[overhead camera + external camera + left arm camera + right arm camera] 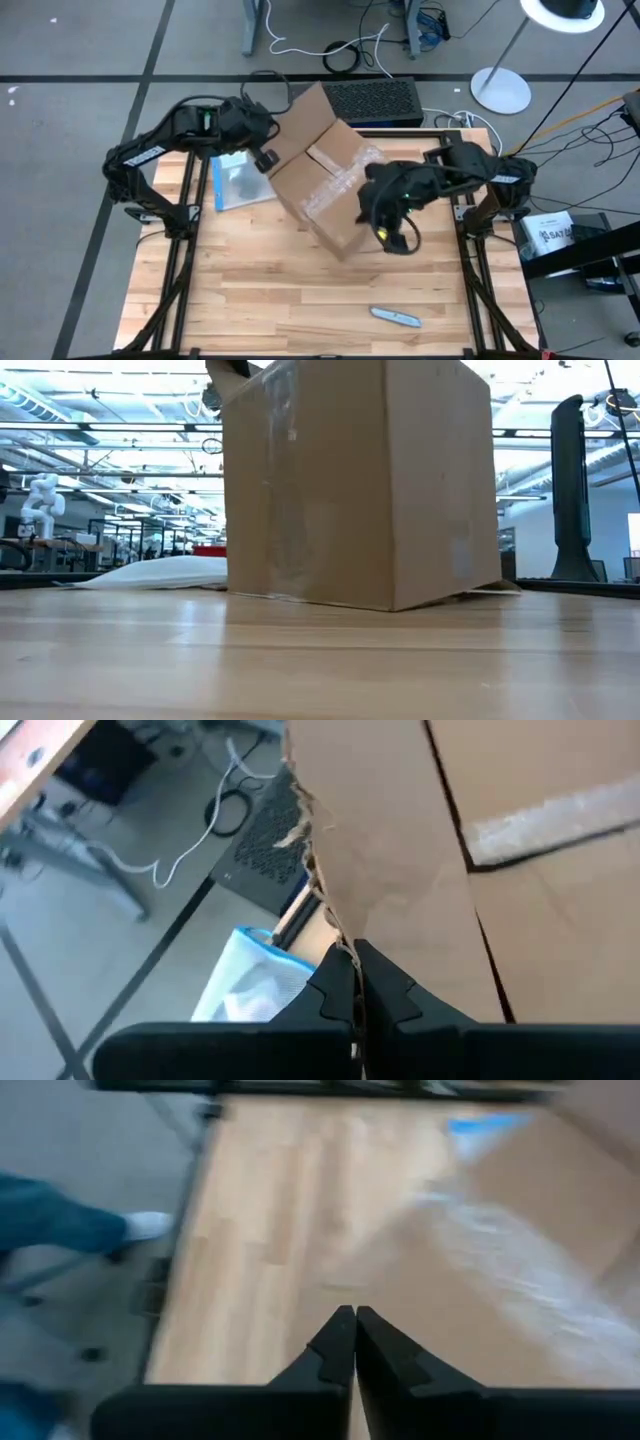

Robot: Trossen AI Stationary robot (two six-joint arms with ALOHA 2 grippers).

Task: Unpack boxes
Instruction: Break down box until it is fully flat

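The carton point(325, 175) stands in the middle of my desk point(300, 290), toward the far edge, with one flap raised. My left tool point(354, 982) is closed on the torn edge of this raised flap. My right tool point(355, 1342) is closed and empty, by the right side of the carton. A clear pouch point(237, 180) lies beside the carton.

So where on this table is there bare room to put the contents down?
Free: the wooden table front half, between the box and the near edge, apart from the small grey tool. Crowded: the back, with the box, pouch, left pincer and right pincer.
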